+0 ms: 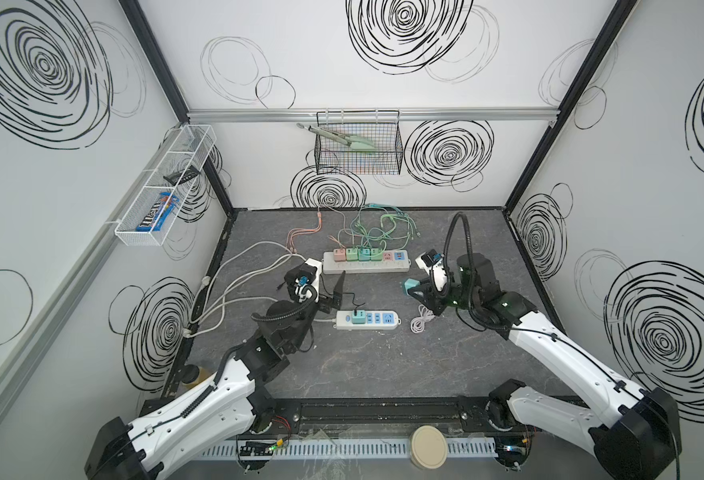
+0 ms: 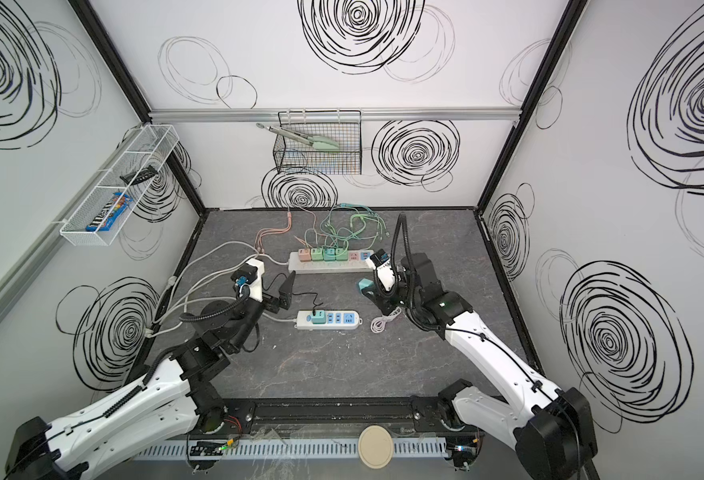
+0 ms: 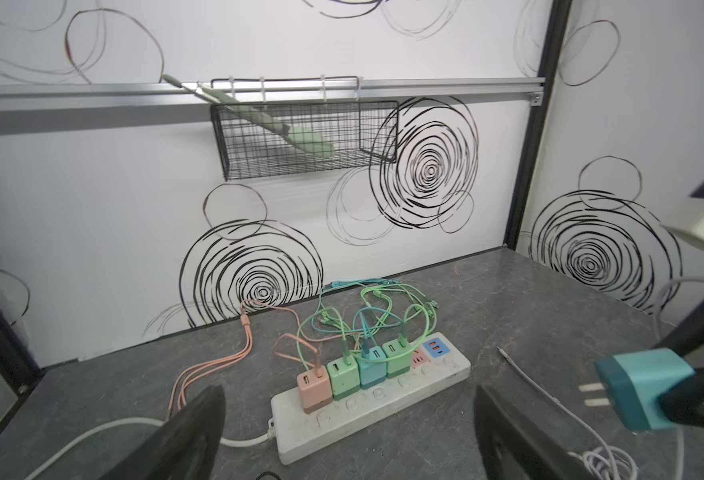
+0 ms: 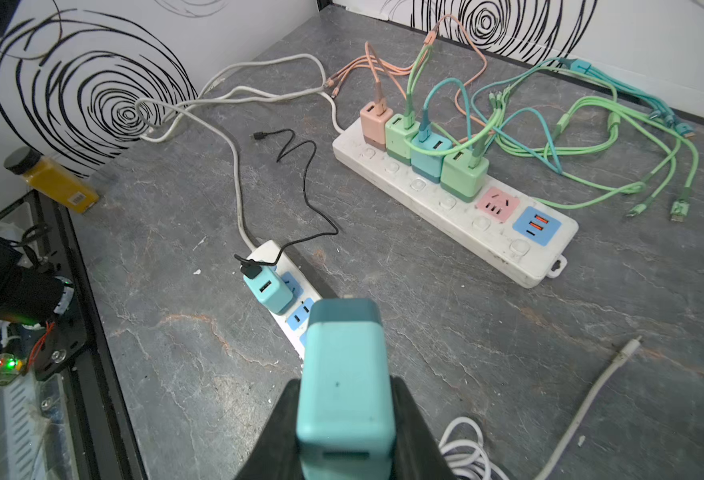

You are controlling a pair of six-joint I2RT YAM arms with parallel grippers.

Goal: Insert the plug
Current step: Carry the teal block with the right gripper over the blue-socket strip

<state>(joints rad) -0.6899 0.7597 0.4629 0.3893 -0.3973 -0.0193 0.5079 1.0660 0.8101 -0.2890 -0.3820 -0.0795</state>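
Plug (image 4: 344, 365) inside right tool (image 4: 346, 419)

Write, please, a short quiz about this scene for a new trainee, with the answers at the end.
1. True or false: the left gripper is shut on something.
2. How many chargers sit in the long power strip? A: two. B: four. C: six.
3. What does the right gripper hold?

Key
1. False: its jaws stand wide apart, with nothing between them.
2. B.
3. A teal charger, with its two prongs bare.
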